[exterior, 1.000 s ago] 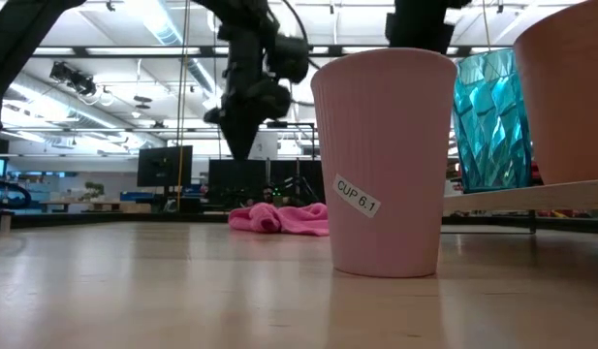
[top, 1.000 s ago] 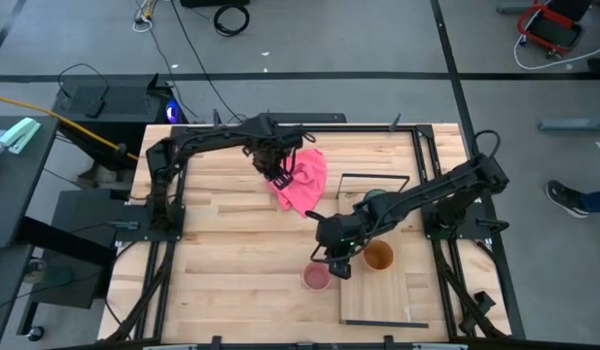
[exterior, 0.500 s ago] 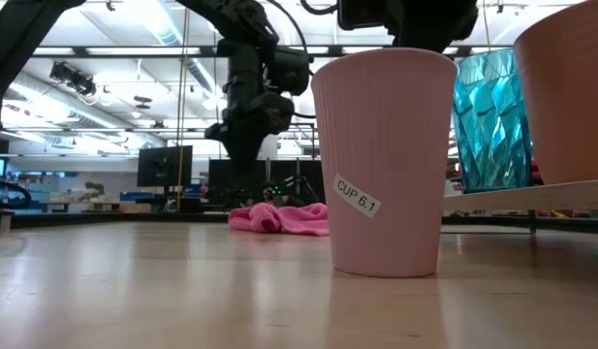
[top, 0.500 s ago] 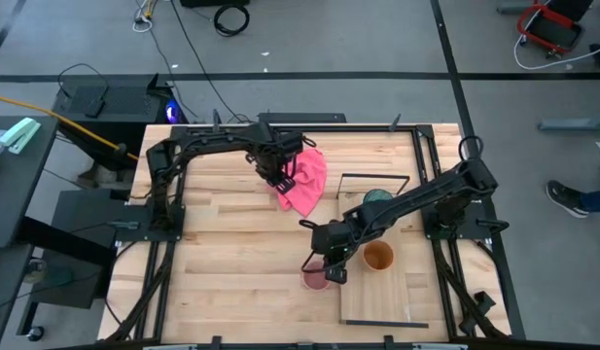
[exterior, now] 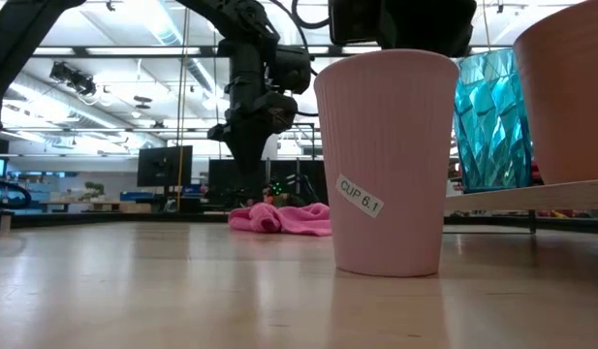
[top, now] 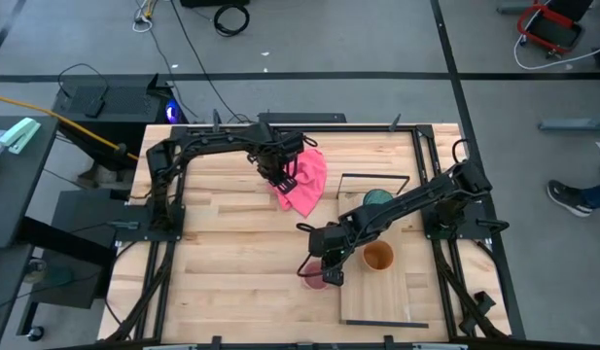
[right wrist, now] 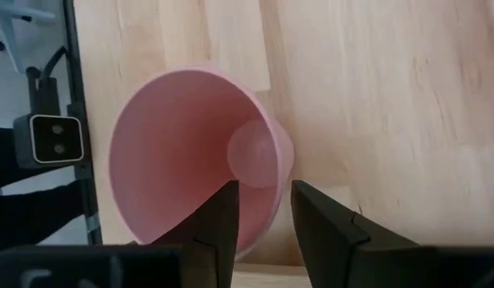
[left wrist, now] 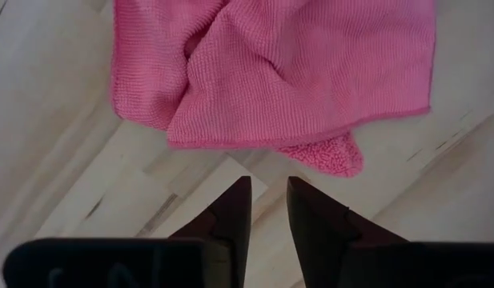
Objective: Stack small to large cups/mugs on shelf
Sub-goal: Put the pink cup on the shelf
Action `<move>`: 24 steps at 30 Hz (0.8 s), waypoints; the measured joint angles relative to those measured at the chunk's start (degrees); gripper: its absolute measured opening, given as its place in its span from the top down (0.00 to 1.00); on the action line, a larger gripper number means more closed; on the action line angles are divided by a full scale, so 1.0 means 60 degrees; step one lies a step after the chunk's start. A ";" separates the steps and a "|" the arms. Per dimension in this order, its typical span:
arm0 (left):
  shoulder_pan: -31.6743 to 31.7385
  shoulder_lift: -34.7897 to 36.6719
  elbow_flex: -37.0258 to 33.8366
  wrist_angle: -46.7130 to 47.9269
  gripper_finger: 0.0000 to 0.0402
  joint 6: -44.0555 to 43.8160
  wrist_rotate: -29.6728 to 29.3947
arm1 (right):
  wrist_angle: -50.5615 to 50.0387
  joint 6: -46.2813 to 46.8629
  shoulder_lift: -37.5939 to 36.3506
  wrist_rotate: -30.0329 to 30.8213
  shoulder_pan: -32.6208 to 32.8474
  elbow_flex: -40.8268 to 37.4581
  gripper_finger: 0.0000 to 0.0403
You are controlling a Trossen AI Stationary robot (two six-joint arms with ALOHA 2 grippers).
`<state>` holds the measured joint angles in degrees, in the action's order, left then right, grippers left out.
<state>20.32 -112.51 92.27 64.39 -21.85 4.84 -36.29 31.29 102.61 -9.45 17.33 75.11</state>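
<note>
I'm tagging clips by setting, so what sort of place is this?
Probably a robotics lab or open workshop: a butcher-block table in a black frame carries two arms, cables trail over a grey concrete floor, and the low view shows ceiling strip lights and monitors behind.

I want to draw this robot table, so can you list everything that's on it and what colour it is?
pink cup: one, pink with a "CUP 6.1" label, standing on the table just beside the board.
orange cup: one, orange-brown, standing on the board.
teal cup: one, see-through teal, on the board at its wire-frame end.
board: one, pale wood with a thin black wire frame, on the table's right part.
cloth: one, pink, crumpled on the far middle of the table.
table: one, light wooden blocks.
left claw: one, dark, fingers slightly apart, above the table at the cloth's edge.
right claw: one, dark, open, fingers either side of the pink cup's rim.
</note>
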 joint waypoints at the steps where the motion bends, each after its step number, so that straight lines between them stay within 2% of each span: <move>1: 0.0002 0.0000 0.0000 -0.0002 0.78 0.0000 -0.0001 | -0.0024 0.0003 0.0000 0.0000 -0.0034 0.0000 0.70; 6: 0.0002 0.0002 0.0000 -0.0017 0.79 0.0000 -0.0004 | -0.0030 0.0084 0.0000 -0.0002 -0.0101 0.0000 0.75; 19: 0.0002 0.0000 0.0000 -0.0020 0.79 -0.0004 -0.0004 | -0.0040 0.0106 0.0000 0.0000 -0.0476 0.0000 0.97; 24: 0.0002 0.0000 0.0000 -0.0020 0.81 -0.0007 -0.0004 | -0.0036 0.0303 0.0000 0.0004 -0.0572 0.0000 0.98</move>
<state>20.34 -112.51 92.27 64.27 -21.89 4.82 -36.51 33.11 102.61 -9.43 13.89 75.11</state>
